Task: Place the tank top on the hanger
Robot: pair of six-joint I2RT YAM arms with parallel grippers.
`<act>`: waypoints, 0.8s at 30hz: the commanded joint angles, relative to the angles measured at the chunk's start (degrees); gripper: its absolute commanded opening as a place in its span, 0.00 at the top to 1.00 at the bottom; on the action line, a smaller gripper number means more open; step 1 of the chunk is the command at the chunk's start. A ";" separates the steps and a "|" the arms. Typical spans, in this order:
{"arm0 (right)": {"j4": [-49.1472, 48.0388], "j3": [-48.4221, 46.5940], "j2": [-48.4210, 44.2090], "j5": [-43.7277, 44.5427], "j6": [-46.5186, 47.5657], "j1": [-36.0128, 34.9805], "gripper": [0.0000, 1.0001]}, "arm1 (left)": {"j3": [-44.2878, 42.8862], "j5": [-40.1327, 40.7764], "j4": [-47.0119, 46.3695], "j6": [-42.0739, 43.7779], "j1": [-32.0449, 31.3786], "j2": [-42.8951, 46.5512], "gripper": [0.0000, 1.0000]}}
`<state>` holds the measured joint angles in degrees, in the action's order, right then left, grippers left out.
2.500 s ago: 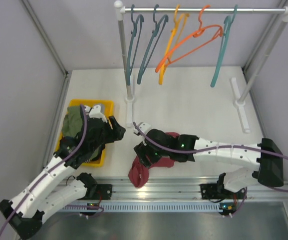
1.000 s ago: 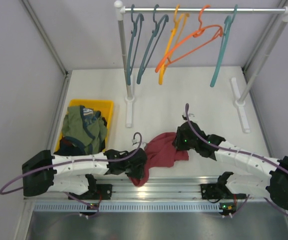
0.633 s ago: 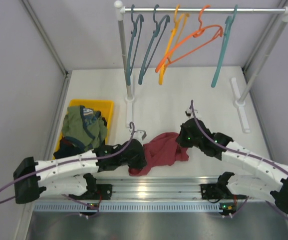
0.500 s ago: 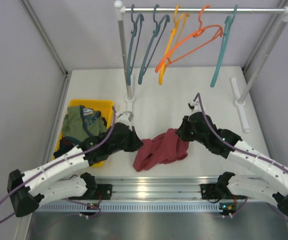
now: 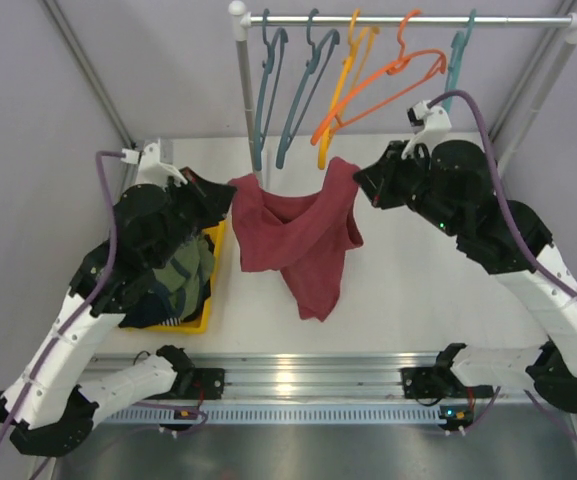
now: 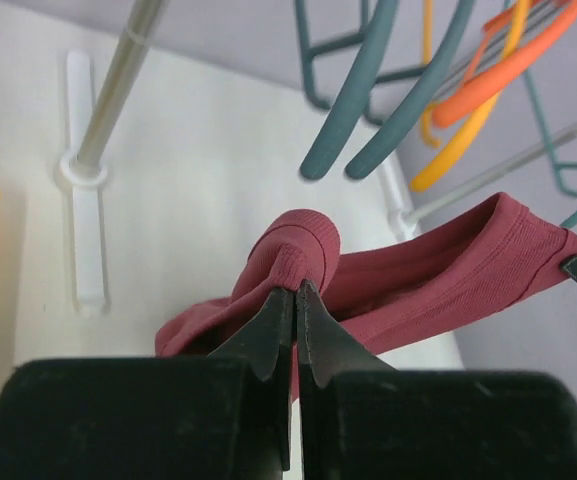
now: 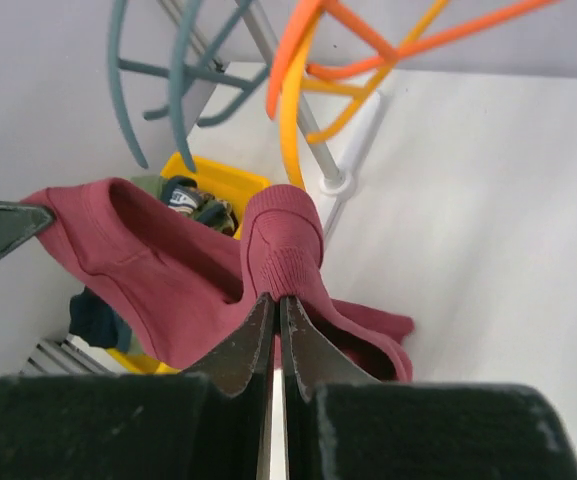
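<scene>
The maroon tank top (image 5: 303, 240) hangs in the air below the rail, stretched between both grippers with its body drooping toward the table. My left gripper (image 5: 230, 187) is shut on one shoulder strap (image 6: 303, 245), its jaws pressed together on the cloth. My right gripper (image 5: 357, 181) is shut on the other strap (image 7: 280, 235). Each wrist view shows the strap bunched just past its own gripper tips: left gripper (image 6: 295, 290), right gripper (image 7: 276, 297). The light teal hanger (image 5: 456, 58) hangs at the right end of the rail, its lower part hidden behind my right arm.
Two darker teal hangers (image 5: 286, 90), a yellow hanger (image 5: 346, 75) and an orange hanger (image 5: 388, 85) hang on the rail (image 5: 368, 19). The rack's left post (image 5: 248, 110) stands just behind the tank top. A yellow bin (image 5: 214, 250) holding the olive garment (image 5: 183, 275) lies under my left arm.
Both grippers shut on the straps and rose from the table toward the rail. The tank top came up off the table and now hangs spread between them.
</scene>
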<state>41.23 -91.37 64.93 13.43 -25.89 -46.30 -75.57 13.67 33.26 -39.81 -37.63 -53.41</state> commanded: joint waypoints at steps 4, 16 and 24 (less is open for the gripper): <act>8.16 -16.37 5.73 -0.42 5.41 0.69 1.00 | -11.08 4.17 4.00 3.51 0.27 0.06 1.00; -3.08 28.14 -14.45 -2.97 -5.83 1.30 1.00 | 22.02 -5.75 -6.52 -6.67 0.27 4.19 1.00; -12.58 58.75 -21.42 -6.14 -16.03 1.22 0.94 | 41.90 -12.87 -19.18 -10.20 0.27 1.30 1.00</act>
<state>36.80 -35.35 44.97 8.75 -36.82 -45.80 -35.92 4.86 25.06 -47.97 -37.56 -51.31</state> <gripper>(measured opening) 0.038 0.017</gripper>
